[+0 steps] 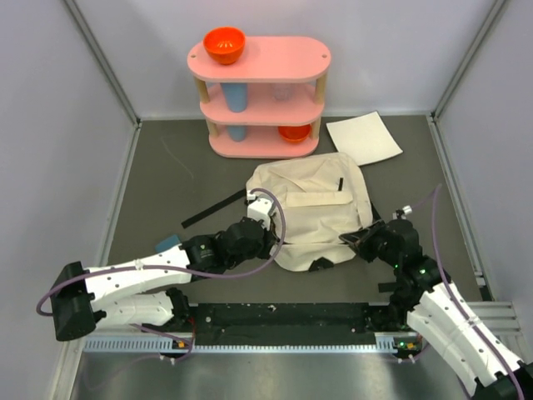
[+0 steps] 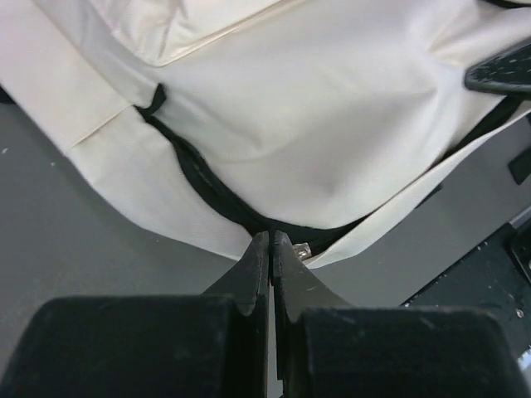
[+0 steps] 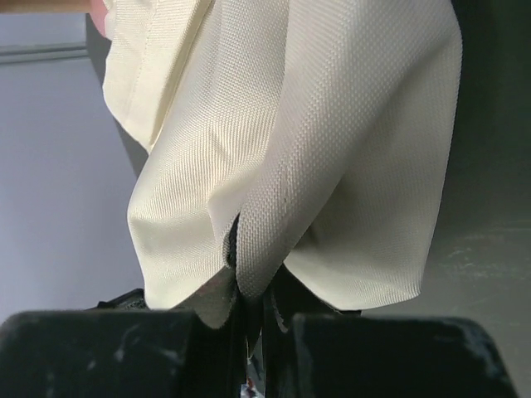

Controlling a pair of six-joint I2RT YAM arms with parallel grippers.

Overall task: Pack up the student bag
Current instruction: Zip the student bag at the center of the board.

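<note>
Right gripper (image 3: 253, 303) is clenched on a fold of the student bag (image 1: 308, 208), which lies flat mid-worktop (image 1: 166, 183). Left gripper (image 2: 271, 240) is clenched at its dark zip (image 2: 199, 178); hold unconfirmed. Step judged: opening the bag. Next: part the edges.

Inventory on the surface (image 1: 166, 183): one student bag (image 1: 308, 208); one pink three-tier shelf (image 1: 275, 58); two orange bowls (image 1: 224, 45) (image 1: 293, 132); two blue cups (image 1: 235, 97) (image 1: 237, 132); one white square sheet (image 1: 364, 138). End effectors: two, left (image 1: 268, 242) and right (image 1: 354, 240).
</note>
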